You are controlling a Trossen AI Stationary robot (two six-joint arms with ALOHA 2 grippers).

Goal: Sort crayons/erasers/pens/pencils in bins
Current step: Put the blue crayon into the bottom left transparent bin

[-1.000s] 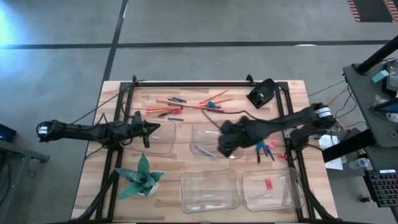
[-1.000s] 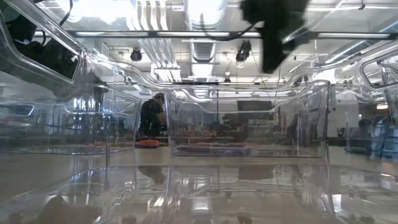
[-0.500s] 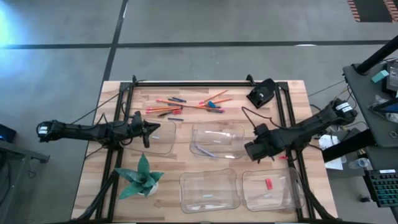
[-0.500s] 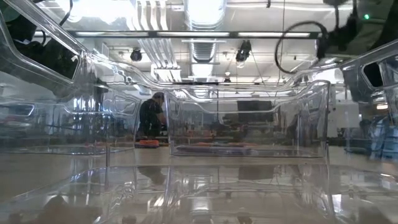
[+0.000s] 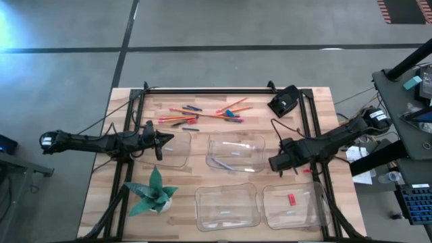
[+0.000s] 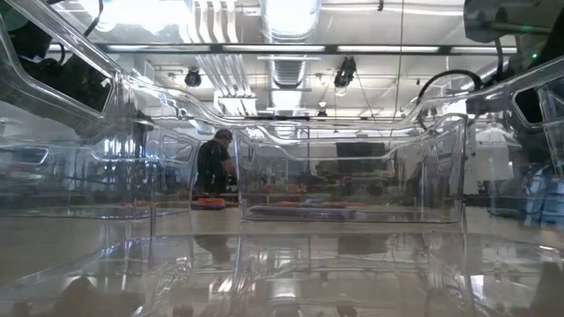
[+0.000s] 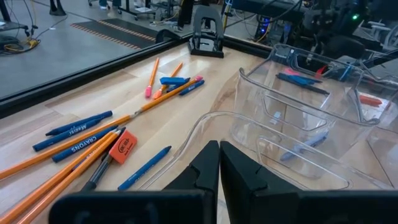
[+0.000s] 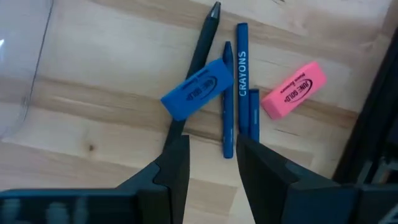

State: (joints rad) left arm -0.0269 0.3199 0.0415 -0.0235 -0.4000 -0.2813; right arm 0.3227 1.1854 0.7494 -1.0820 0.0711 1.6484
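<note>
Crayons (image 8: 239,87), blue, side by side on the surface, just ahead of the right end effector (image 8: 211,158): half open, empty, lined up to grab. Left end effector (image 7: 219,165) shut, empty, waiting at nine o'clock.

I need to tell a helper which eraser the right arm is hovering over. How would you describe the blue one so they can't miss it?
Start at the right gripper, open above bare wood by the table's right edge, beside the bins. Under it lies a small cluster: blue crayons, a dark pen and two erasers. The blue eraser is the stubby block lying tilted across the pen; its neighbour, the pink eraser, lies apart from it, beyond the crayons.
</note>
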